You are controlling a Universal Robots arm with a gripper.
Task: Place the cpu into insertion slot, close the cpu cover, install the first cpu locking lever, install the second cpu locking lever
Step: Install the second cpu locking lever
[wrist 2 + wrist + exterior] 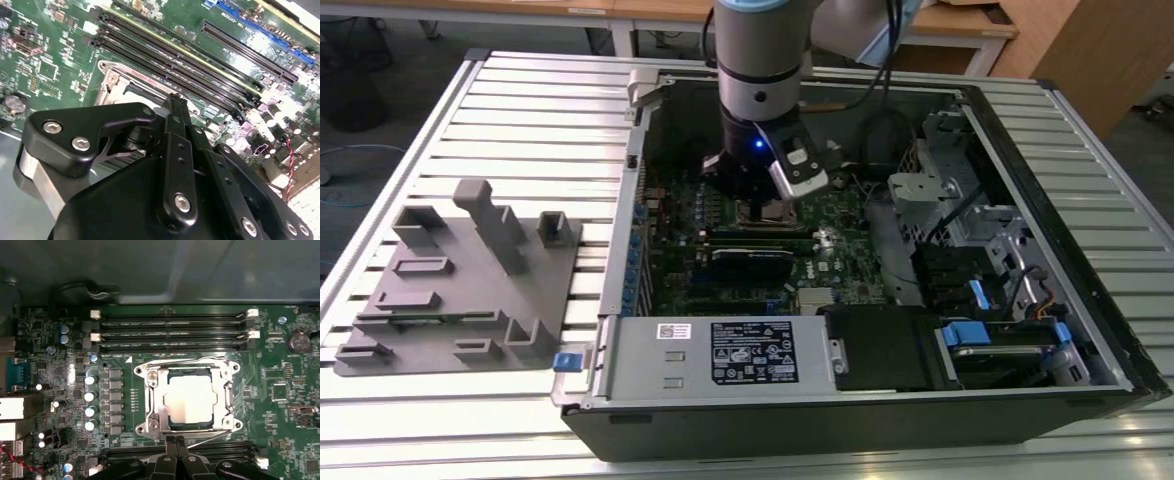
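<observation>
Exterior view: arm descends from the top centre of the frame into an open PC case (pixel 1067 230) lying on a slatted table (pixel 494 120); the gripper (pixel 767 205) sits directly over the socket area of the green motherboard (pixel 720 250), in the middle of the frame. A grey fixture (pixel 460 285) rests on the table at left centre, well apart from the case. First wrist view: the cpu (pixel 192 399), centre of frame, is a flat square chip with a dull pale silver-grey face and rounded corners, lying level inside the insertion slot (pixel 191 373), whose dark rim shows as a thin band above the chip. The cpu cover (pixel 156 402), a thin silvery metal frame with a large square cut-out, lies flat around the chip, its screws at the corners. A thin wire lever (pixel 165 361) runs along the cover's upper edge. Long black memory slots (pixel 170 332) run across the frame above the socket. Gripper fingertips (pixel 176 442) appear at bottom centre, pressed together with nothing between them, just below the cover's lower edge. Second wrist view: the fingers (pixel 176 107) meet at centre frame above the cover (pixel 112 90).
</observation>
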